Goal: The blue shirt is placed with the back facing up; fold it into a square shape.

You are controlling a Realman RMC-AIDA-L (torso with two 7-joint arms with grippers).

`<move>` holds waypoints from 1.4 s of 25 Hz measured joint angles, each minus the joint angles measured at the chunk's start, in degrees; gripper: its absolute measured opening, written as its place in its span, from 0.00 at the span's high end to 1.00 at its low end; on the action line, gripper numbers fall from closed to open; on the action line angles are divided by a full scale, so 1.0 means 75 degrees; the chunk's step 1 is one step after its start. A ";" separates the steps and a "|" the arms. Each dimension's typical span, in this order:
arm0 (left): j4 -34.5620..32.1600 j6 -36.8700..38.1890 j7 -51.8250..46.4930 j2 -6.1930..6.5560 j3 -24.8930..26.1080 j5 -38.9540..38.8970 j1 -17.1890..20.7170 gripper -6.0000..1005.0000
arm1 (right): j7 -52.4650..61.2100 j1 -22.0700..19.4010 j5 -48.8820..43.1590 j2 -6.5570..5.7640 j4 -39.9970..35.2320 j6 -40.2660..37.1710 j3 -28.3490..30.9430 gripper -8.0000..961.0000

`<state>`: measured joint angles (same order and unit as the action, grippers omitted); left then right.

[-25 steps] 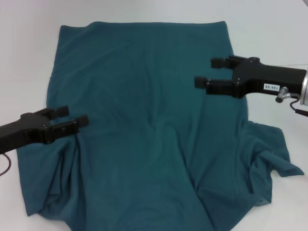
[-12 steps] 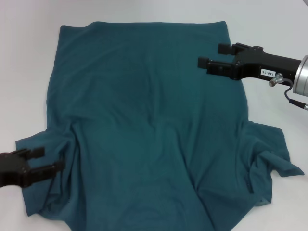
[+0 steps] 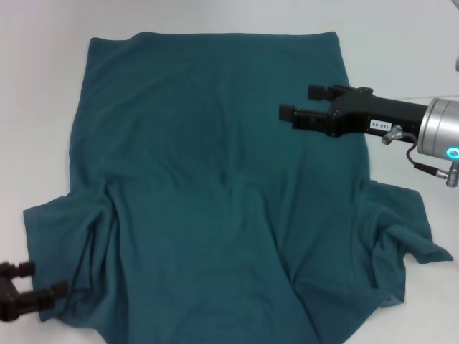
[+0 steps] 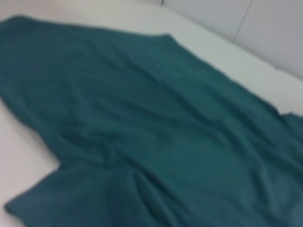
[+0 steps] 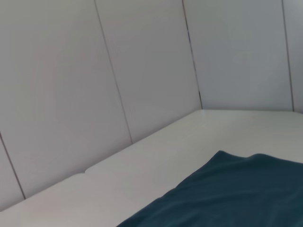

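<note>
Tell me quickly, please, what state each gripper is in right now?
Left gripper: open, empty, at the blue shirt's near left sleeve edge.
Right gripper: open, empty, over the shirt's right side.

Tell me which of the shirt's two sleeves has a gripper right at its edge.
The sleeve on the robot's left: the left gripper, open, sits at its near edge. The right sleeve lies crumpled alone; the right gripper hovers farther back over the blue shirt.
</note>
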<state>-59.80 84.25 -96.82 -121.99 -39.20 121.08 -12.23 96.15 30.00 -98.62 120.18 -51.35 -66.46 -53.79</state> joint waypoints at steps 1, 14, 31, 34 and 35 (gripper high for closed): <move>-0.0004 -0.0028 -0.0003 -0.0028 0.0000 0.0195 -0.0013 0.15 | 0.0000 -0.0006 0.0001 0.0001 0.0009 0.0022 -0.0055 0.05; -0.0258 -0.0105 0.0036 -0.0264 -0.0002 0.1003 0.0038 0.14 | 0.0000 0.0009 0.0037 -0.0005 0.0278 0.0086 -0.0208 0.05; -0.0527 -0.0012 0.0052 -0.0273 -0.0484 0.1340 0.0047 0.15 | 0.0012 -0.0027 0.0022 -0.0005 0.0414 0.0064 -0.0331 0.05; -0.0627 -0.0035 0.0022 -0.0277 -0.0608 0.1534 0.0034 0.14 | 0.0012 -0.0027 0.0023 -0.0004 0.0429 0.0077 -0.0372 0.05; -0.0652 -0.0046 0.0013 -0.0277 -0.0629 0.1588 0.0030 0.14 | 0.0015 -0.0024 0.0023 -0.0004 0.0438 0.0077 -0.0380 0.05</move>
<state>-64.69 83.90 -96.72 -124.07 -43.91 132.99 -12.00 96.26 29.81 -98.45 120.15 -48.06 -65.88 -56.64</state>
